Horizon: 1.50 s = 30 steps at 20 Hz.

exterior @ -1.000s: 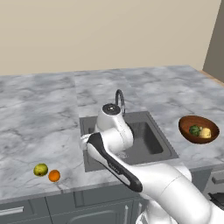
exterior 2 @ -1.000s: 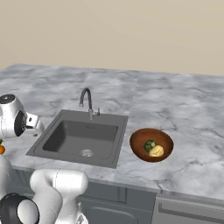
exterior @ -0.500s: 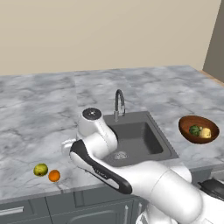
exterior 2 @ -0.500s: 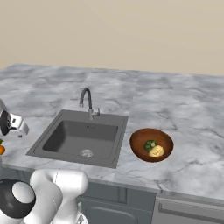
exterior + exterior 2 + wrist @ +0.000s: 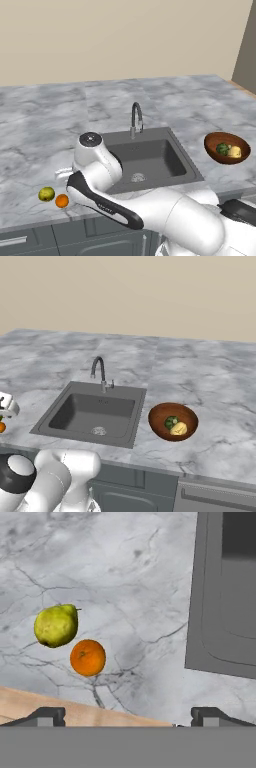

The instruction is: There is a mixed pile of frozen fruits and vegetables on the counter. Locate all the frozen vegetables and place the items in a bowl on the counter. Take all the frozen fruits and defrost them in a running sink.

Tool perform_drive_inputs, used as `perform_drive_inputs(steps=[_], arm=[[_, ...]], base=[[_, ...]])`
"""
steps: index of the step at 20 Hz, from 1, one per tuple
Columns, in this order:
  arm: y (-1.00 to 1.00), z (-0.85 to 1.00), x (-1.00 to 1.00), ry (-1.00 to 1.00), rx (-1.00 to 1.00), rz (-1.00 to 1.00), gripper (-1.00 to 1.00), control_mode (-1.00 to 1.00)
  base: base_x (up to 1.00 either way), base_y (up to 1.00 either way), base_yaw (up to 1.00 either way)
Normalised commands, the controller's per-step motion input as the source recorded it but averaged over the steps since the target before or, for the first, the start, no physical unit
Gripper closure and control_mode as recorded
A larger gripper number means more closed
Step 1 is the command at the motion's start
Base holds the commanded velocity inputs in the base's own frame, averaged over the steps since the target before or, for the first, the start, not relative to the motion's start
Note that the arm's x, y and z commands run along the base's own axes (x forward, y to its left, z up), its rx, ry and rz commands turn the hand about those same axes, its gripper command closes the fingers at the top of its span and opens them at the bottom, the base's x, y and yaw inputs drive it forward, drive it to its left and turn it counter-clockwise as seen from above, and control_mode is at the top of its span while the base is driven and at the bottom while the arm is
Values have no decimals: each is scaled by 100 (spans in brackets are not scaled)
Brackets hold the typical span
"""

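Two fruits [image 5: 70, 642]; two vegetables [image 5: 229, 149]; one bowl [image 5: 212, 150]; one sink [image 5: 150, 159].

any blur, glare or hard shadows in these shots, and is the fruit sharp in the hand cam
Hand view: yellow-green fruit and orange are sharp, with faint soft shadows on the counter. Left base view: even light, no glare on the sink. Right base view: bowl crisp, no blur.

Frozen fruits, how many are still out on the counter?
2: the yellow-green fruit and the orange ball lie close together on the counter, left of the sink. None seem hidden.
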Motion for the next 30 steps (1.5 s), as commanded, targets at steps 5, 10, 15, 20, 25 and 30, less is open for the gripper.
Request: perform_drive_inputs(steps=[5,10,15,20,25,30], arm=[[39,-34,-4,6,0,0,-100,-100],[39,-33,0,5,0,0,-100,-100],[31,-29,2,5,0,0,-100,-100],[16,-21,23,5,0,0,-100,-100],[4,-14,28,3,0,0,-100,-100],[16,-35,8,4,0,0,-100,-100]], base=[[0,0,0],[0,0,0],[0,0,0],[0,0,0],[0,0,0],[0,0,0]])
